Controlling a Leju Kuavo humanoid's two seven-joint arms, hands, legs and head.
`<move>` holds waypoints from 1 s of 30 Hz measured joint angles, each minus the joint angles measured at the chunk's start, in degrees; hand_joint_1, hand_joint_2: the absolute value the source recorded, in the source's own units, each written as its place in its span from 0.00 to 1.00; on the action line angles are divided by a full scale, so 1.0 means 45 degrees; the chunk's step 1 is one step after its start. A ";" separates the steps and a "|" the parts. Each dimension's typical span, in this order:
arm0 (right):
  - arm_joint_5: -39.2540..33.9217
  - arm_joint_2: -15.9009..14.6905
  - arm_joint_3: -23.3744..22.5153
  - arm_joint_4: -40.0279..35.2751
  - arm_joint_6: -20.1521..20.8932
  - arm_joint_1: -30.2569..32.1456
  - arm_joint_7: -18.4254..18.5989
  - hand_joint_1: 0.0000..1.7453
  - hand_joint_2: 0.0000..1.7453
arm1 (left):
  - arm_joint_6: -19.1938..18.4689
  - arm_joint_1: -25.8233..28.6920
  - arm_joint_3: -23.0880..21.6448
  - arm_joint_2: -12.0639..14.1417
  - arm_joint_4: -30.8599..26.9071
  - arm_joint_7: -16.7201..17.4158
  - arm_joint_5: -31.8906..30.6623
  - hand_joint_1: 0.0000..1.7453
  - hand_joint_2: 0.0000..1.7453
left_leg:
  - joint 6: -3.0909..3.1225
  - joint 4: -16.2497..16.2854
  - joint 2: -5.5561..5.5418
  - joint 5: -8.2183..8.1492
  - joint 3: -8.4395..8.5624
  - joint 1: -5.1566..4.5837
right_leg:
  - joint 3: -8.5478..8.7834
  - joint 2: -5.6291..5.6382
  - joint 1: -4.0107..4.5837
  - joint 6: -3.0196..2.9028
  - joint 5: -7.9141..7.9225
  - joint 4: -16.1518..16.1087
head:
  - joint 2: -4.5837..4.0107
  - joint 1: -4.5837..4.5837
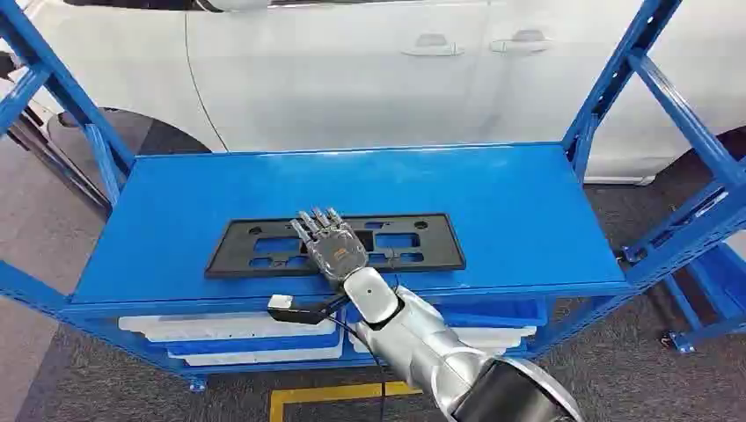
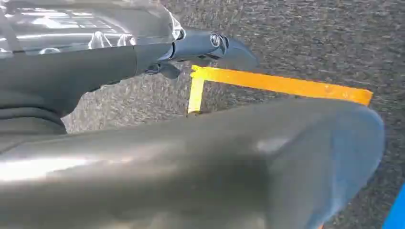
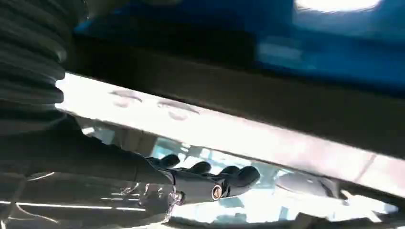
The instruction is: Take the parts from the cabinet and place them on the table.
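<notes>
A long flat black plastic frame [image 1: 413, 239] with rectangular cut-outs lies on the blue cabinet's top shelf [image 1: 528, 198], near its front edge. My right hand [image 1: 330, 244] reaches in from below and lies stretched out flat over the frame's middle with nothing gripped. I cannot tell whether it touches the frame. In the right wrist view its dark fingers [image 3: 210, 181] point straight out, beside the frame's dark band [image 3: 286, 112]. My left hand [image 2: 205, 45] hangs over the grey floor, with its fingers out and nothing in it.
A white car [image 1: 369, 70] stands close behind the cabinet. Slanted blue braces [image 1: 616, 79] rise at both ends of the shelf. White trays [image 1: 229, 330] sit on the lower shelf. Yellow tape [image 1: 334, 396] marks the grey floor in front.
</notes>
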 joint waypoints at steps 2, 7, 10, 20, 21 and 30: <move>-0.0015 0.0024 0.0000 -0.0034 0.0083 -0.0041 0.0063 0.00 1.00 | 0.0005 -0.0014 0.0000 0.0034 0.0000 0.0005 0.0000 0.00 0.00 | -0.0147 0.0085 0.0008 -0.0143 0.0077 0.0044 | 0.0205 -0.0004 -0.0142 -0.0118 0.0036 -0.0206 | 0.0000 0.0000; -0.0029 0.0024 0.0005 -0.0010 0.0136 -0.0003 0.0073 0.00 1.00 | 0.0000 0.0033 0.0000 0.0015 0.0010 0.0000 0.0015 0.00 0.00 | -0.0394 0.4209 0.0016 -0.1702 -0.2200 0.0103 | 0.0379 -0.0037 -0.0135 -0.0264 -0.0129 -0.0233 | 0.0000 -0.0005; -0.0029 0.0024 0.0005 -0.0015 0.0136 0.0002 0.0073 0.00 1.00 | 0.0000 0.0043 0.0000 0.0034 0.0010 0.0000 0.0020 0.00 0.00 | -0.0385 0.2199 0.0025 -0.0071 -0.1496 0.0116 | 0.0637 -0.0003 -0.0149 -0.0199 -0.0320 -0.0203 | 0.0000 -0.0005; -0.0034 0.0000 0.0005 -0.0025 0.0174 -0.0076 0.0160 0.01 1.00 | 0.0000 -0.0001 0.0000 0.0034 0.0010 -0.0005 0.0039 0.00 0.00 | 0.0339 0.0010 0.0036 0.0460 -0.0434 0.0078 | -0.0378 -0.0025 -0.0122 0.0404 -0.1755 0.2150 | 0.0000 0.0000; -0.0039 -0.0005 0.0000 -0.0010 0.0266 -0.0054 0.0204 0.42 1.00 | 0.0000 0.0007 0.0000 0.0034 0.0010 -0.0005 0.0039 0.00 0.00 | 0.0367 0.0014 0.0039 0.0436 -0.0431 0.0056 | -0.0993 -0.0030 -0.0133 0.0425 -0.2124 0.3226 | 0.0000 0.0000; -0.0073 -0.0044 0.0005 0.0015 0.1127 -0.0141 0.0593 1.00 1.00 | -0.0034 0.0039 0.0000 -0.0029 0.0019 -0.0253 0.0223 0.00 0.00 | 0.0122 0.0020 -0.0017 0.0094 -0.0101 -0.0036 | -0.0027 -0.0033 0.0060 0.0000 0.0056 -0.0022 | 0.0000 0.0000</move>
